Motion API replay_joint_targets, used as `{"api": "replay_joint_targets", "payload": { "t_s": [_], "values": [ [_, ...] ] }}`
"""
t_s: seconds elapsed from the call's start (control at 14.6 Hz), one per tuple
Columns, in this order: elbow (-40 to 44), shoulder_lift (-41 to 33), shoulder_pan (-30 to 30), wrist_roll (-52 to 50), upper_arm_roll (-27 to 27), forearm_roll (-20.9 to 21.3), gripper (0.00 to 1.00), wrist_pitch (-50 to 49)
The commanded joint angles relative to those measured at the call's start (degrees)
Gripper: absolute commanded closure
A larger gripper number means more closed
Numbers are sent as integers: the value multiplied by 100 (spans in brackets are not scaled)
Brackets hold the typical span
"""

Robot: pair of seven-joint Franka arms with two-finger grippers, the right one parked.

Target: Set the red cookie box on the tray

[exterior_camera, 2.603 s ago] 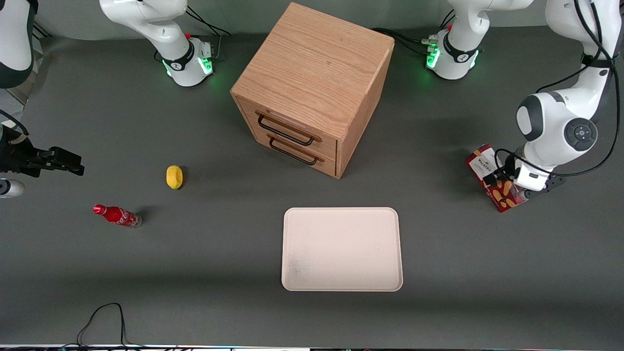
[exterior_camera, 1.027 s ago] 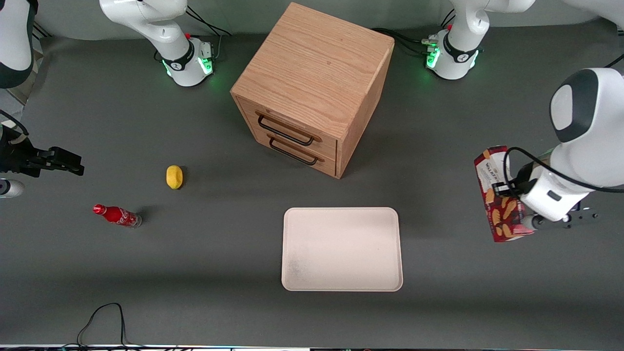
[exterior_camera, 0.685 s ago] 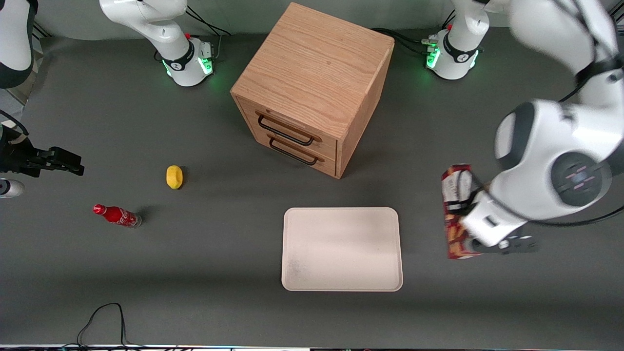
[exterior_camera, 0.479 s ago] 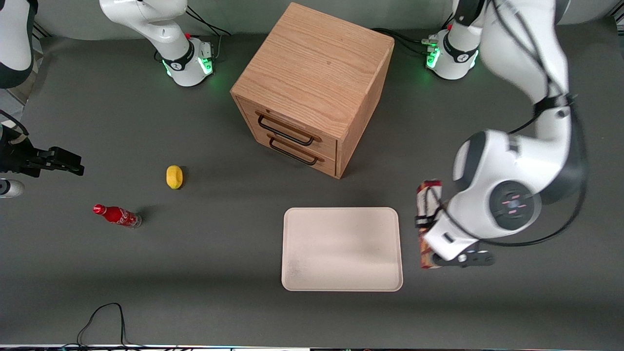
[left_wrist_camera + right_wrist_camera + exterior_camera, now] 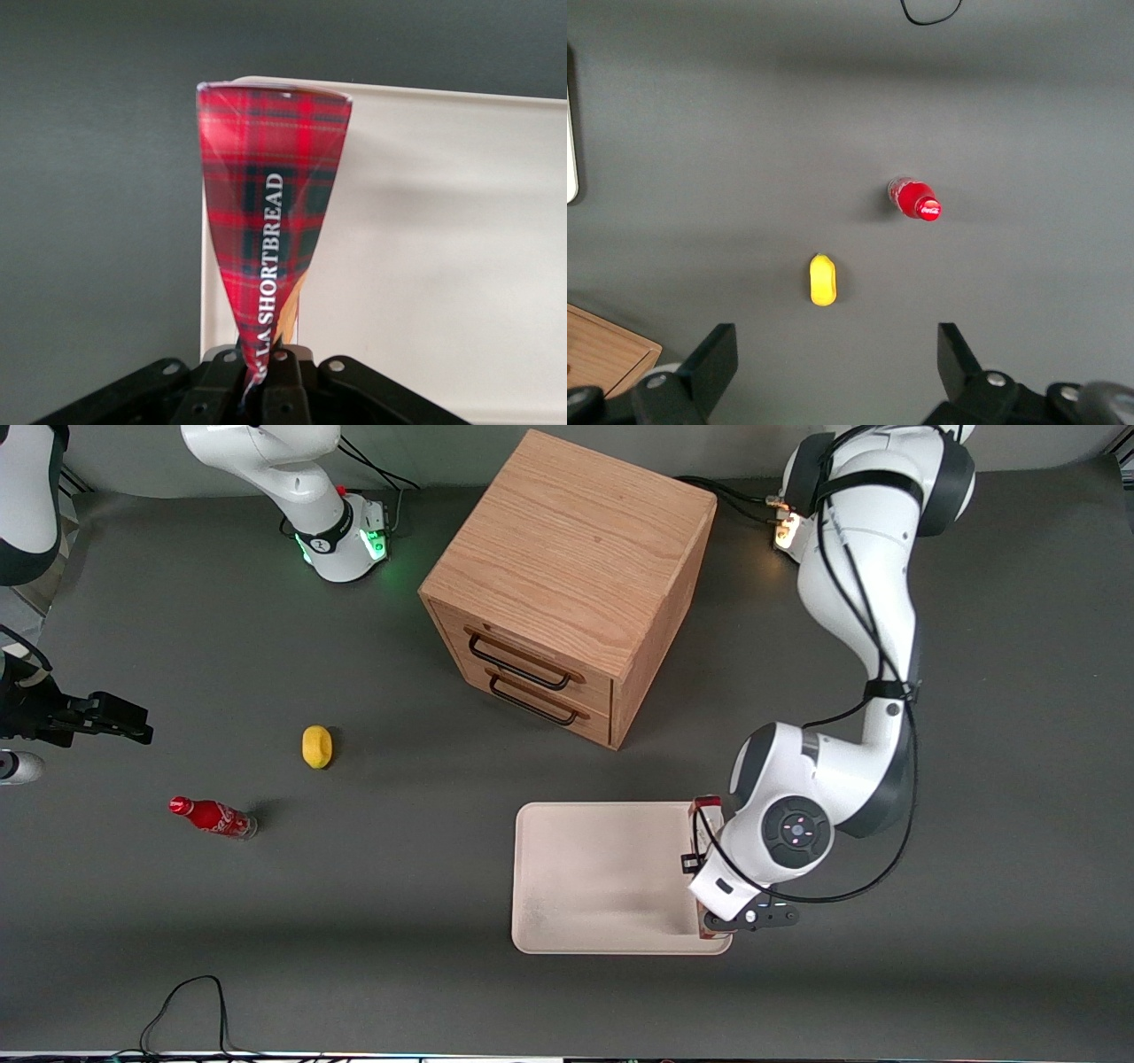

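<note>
We hold the box point(image 5: 700, 819) in the air over the tray point(image 5: 602, 877), at the tray's edge toward the working arm's end of the table, with most of the carton hidden under the wrist in the front view. The pick-up and the carry look done; what is left, as we judge it, is to bring the box further in over the tray, lower it and let go. We cannot tell from these views how high the box hangs above the tray floor. The gripper point(image 5: 263, 367) sits at the near end of the box in the wrist view, its dark fingers point(image 5: 283, 390) pressed close together on the carton's narrow tartan side, pinching it so that the box juts straight out from the grip with the word SHORTBREAD running along it. In that view the box overlaps the tray's rim point(image 5: 205, 292), part over the cream surface and part over the grey table point(image 5: 886, 974), so a release here would risk leaving it half on the rim. The drawer cabinet point(image 5: 567, 584) stands farther from the front camera than the tray, and the lemon point(image 5: 316, 746) and soda bottle point(image 5: 213, 817) lie well apart from it, toward the parked arm's end.
</note>
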Motion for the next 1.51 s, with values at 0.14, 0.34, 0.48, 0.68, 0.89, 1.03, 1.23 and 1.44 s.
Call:
{"api": "replay_joint_targets", "payload": {
  "t_s": [0.14, 0.34, 0.48, 0.68, 0.89, 1.03, 1.23, 1.44],
  "values": [
    [-513, -26, -179, -87, 129, -12, 61, 686],
    [-514, -148, -197, -113, 138, 5, 0, 669],
    [-880, -638, -92, -25, 138, 14, 0, 642],
    [-1768, -1727, 207, 211, 129, 14, 0, 467],
    [-2576, -2703, 540, 695, 138, 23, 0, 423],
    [-3026, -3345, 848, 765, 138, 40, 0, 169],
    [-3133, -4049, 1243, 1222, 138, 531, 0, -813],
    [-3710, -4787, 1551, 1756, 129, 708, 0, -1160]
  ]
}}
